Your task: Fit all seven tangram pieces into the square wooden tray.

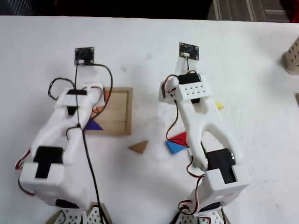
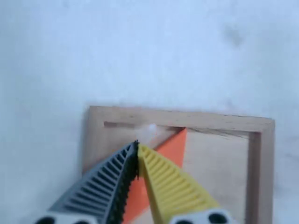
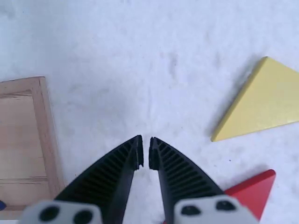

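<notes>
**Orange piece may wedge askew in the tray corner**

High view: a purple piece [image 1: 93,124] seems to lie along the near edge inside the wooden tray [image 1: 129,112] and could block later pieces.

Left wrist view: the left tool [image 2: 137,148], tips pressed together, sits over the orange piece [image 2: 174,143] in the tray's corner. A skewed push might jam it.

Right wrist view: the right tool [image 3: 145,150], nearly pressed together and empty, hovers above the worktop [image 3: 140,56] near the yellow piece [image 3: 266,100].

I can make out no writing, label, brand, number or sign on anything in my three camera feeds right now.
</notes>
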Robot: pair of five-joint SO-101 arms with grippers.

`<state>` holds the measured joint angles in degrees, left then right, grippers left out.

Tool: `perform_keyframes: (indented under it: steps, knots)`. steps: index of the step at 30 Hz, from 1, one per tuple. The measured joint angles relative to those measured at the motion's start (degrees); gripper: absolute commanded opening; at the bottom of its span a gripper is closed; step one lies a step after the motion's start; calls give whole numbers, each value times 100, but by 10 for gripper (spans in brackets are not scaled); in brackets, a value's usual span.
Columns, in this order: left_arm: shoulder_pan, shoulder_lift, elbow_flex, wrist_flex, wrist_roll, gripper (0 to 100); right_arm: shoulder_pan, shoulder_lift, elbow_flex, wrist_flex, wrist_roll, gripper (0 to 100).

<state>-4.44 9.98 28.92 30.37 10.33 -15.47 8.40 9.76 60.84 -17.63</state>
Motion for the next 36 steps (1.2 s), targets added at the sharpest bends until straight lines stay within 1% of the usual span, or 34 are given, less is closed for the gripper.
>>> perform_keyframes:
  steps: [6, 16, 33, 36]
  knots:
    - [0, 949, -976, 721, 0, 22, 0, 0, 0, 0, 0, 32]
    - [-255, 993, -1275, 1662, 0, 22, 0, 0, 0, 0, 0, 32]
    - [-255, 993, -1284, 1829, 0, 22, 0, 0, 0, 0, 0, 32]
    - [-229, 967, -1292, 2031, 0, 22, 0, 0, 0, 0, 0, 32]
